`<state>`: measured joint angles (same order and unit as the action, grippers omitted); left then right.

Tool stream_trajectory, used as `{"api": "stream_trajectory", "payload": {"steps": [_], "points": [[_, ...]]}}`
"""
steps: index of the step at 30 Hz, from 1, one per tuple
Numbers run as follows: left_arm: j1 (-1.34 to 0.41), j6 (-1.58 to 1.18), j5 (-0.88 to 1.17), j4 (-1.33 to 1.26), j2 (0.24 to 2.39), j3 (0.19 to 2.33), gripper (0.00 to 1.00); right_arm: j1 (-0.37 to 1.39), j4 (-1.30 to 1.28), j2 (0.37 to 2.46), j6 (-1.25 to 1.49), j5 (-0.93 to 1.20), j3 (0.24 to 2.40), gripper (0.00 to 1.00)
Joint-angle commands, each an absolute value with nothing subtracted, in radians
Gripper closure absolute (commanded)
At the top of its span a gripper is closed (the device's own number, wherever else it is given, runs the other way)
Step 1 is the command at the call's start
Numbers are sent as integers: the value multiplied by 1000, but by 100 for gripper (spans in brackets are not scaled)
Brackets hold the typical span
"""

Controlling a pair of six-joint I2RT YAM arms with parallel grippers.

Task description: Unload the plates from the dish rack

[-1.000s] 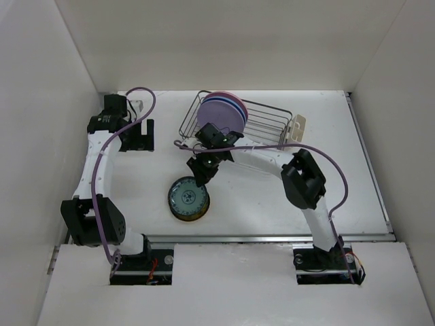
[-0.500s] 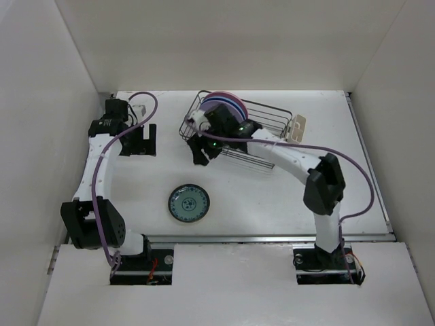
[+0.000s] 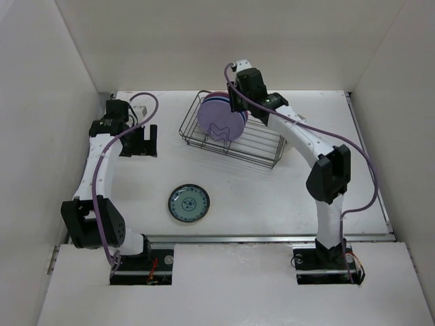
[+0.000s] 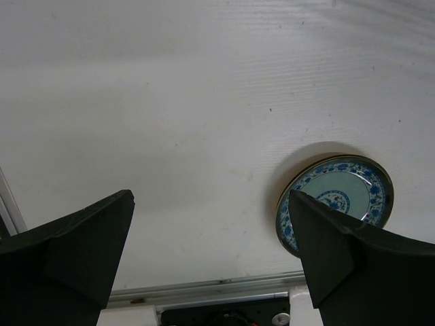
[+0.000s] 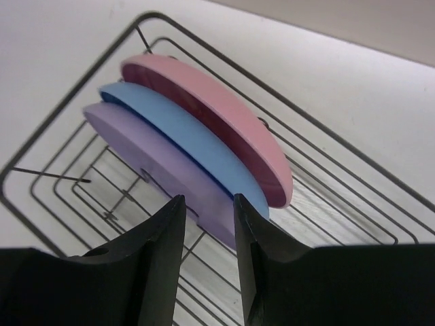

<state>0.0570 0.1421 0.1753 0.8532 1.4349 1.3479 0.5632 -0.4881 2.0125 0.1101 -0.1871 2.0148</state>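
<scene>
The dark wire dish rack stands at the back middle of the table. Three plates stand on edge in it: lavender, light blue and pink. From above only the lavender plate shows well. My right gripper hangs just over the rack, open, with the lavender plate's rim in the narrow gap between its fingertips. A small teal patterned plate lies flat near the front. My left gripper stands wide open and holds nothing at the back left, and it sees the teal plate beside its right finger.
White walls close the table in on the left, back and right. A metal rail runs along the table's front edge. The right arm's elbow stands to the right of the rack.
My right arm has swung from the teal plate at the front back over the rack and now hangs above the standing plates. The left arm has barely moved.
</scene>
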Motion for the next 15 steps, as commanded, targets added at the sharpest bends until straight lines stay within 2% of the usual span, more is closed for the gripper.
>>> {"api": "stream_trajectory", "payload": {"steps": [1, 12, 14, 15], "points": [[60, 156, 172, 857, 1443, 1358, 4, 549, -494, 2062, 129, -249, 2077, 60], [60, 156, 172, 867, 1474, 1376, 4, 540, -503, 2118, 129, -207, 2079, 60], [60, 156, 172, 867, 1483, 1385, 4, 540, -503, 2129, 129, -207, 2079, 64], [60, 156, 172, 867, 1483, 1385, 4, 540, -503, 2129, 129, -207, 2079, 70]]}}
